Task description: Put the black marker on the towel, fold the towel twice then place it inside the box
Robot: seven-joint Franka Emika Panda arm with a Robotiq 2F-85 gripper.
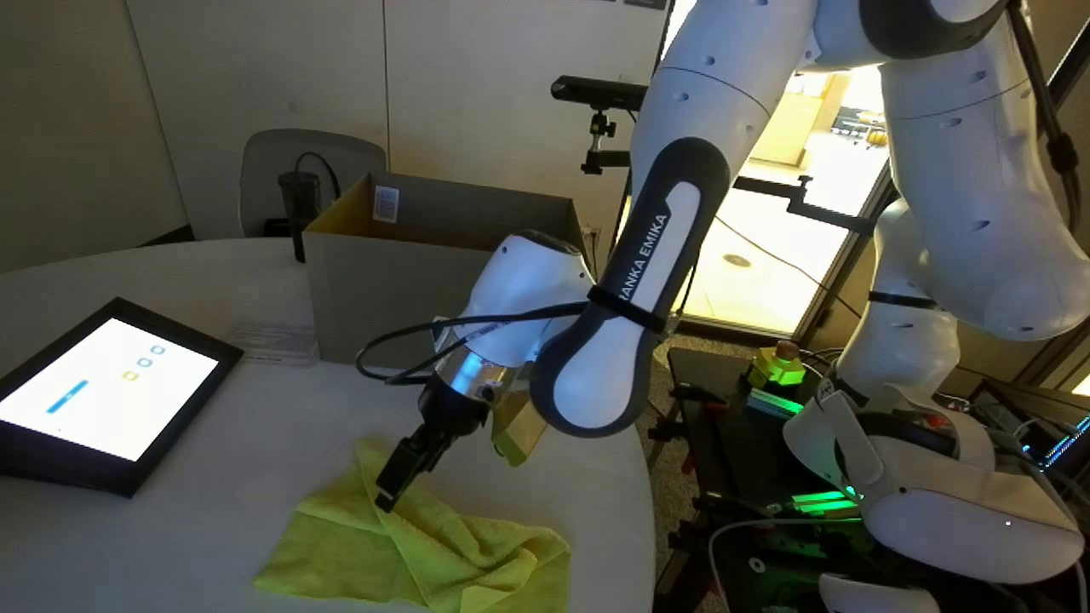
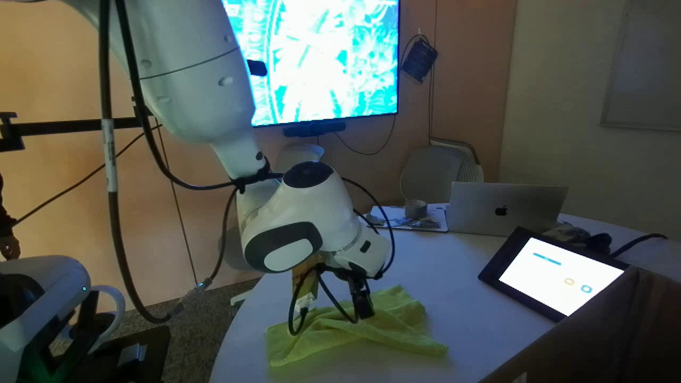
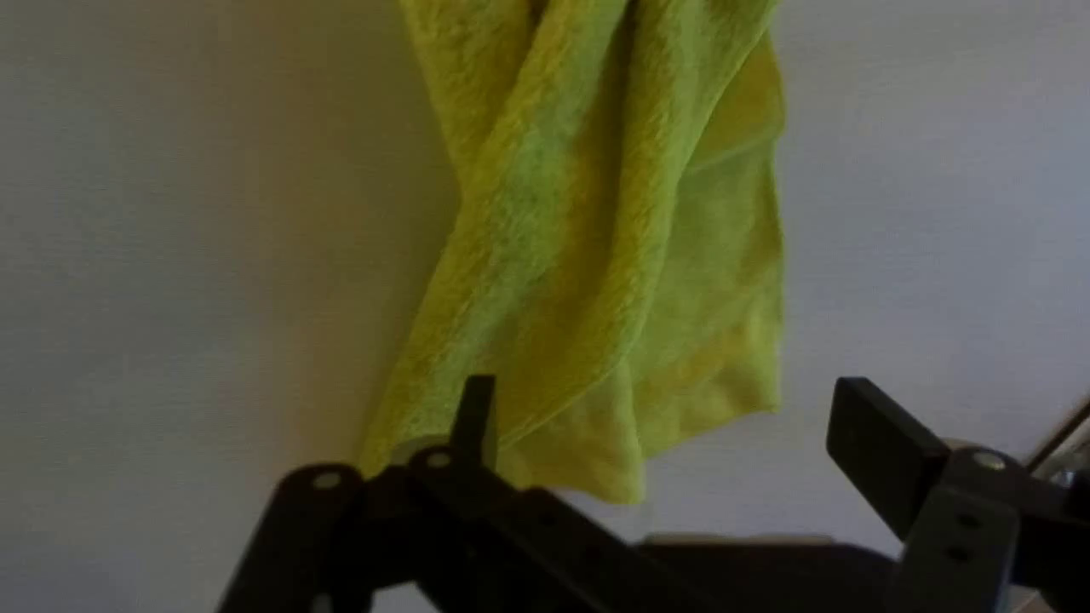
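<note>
The yellow-green towel (image 1: 332, 541) lies crumpled and partly folded over itself on the white table; it also shows in an exterior view (image 2: 396, 322) and in the wrist view (image 3: 579, 213). My gripper (image 1: 387, 498) is above the towel's edge. In the wrist view the gripper (image 3: 664, 396) is open and holds nothing. Its left finger overlaps the towel's corner in the picture, and its right finger is over bare table. The open brown box (image 1: 383, 289) stands behind the arm; part of it shows in an exterior view (image 2: 596, 340). The black marker is hidden or out of view.
A black-framed tablet (image 1: 111, 392) stands on the table, also seen in an exterior view (image 2: 558, 279). A laptop (image 2: 508, 210) and a tape roll (image 2: 416, 208) are farther back. A clear plastic case (image 1: 277, 343) lies beside the box. A headset (image 1: 962, 519) is beside the table.
</note>
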